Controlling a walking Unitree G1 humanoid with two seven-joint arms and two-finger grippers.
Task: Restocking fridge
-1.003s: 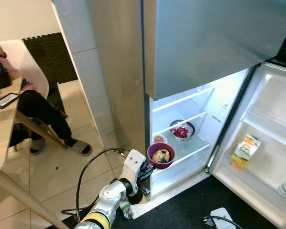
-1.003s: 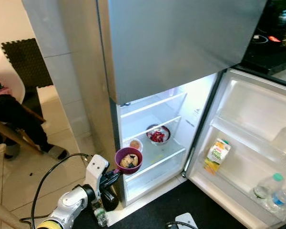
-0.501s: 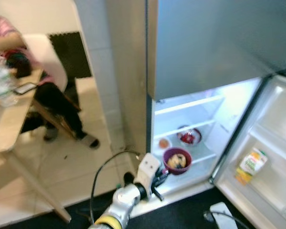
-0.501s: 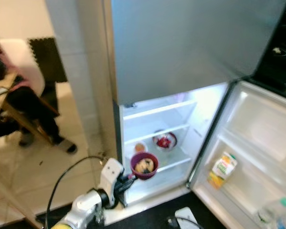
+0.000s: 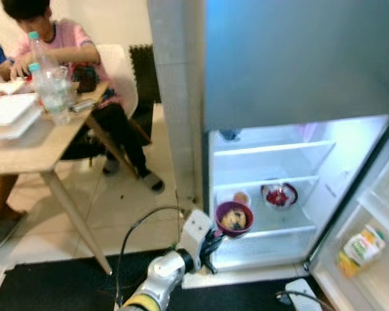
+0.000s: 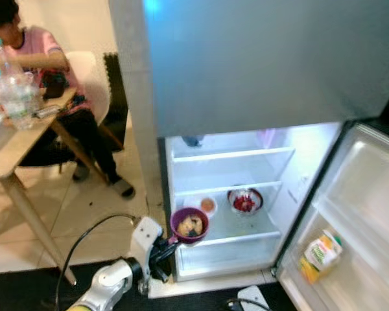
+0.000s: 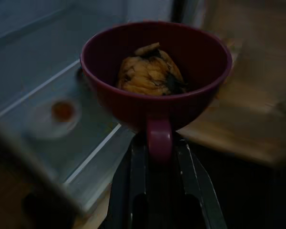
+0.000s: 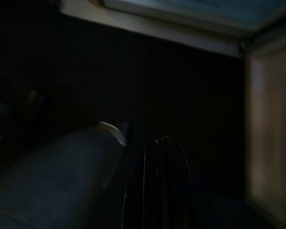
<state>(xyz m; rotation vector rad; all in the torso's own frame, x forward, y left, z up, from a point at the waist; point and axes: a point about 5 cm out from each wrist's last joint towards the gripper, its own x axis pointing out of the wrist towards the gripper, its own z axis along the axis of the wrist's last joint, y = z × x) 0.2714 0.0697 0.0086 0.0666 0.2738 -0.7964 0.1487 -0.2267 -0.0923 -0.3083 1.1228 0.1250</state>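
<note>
Now that your view has swung squarely onto the open fridge (image 5: 272, 188), your left gripper (image 7: 157, 157), clamped on the handle of the purple food-filled cup (image 5: 234, 218), holds it just before the lower glass shelf (image 5: 272, 232), ready for placing.

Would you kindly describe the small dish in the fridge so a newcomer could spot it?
Look into the open fridge, at the shelf holding two items. The small dish sits left of the bowl of red food. It is white, shallower, with something orange inside.
</note>
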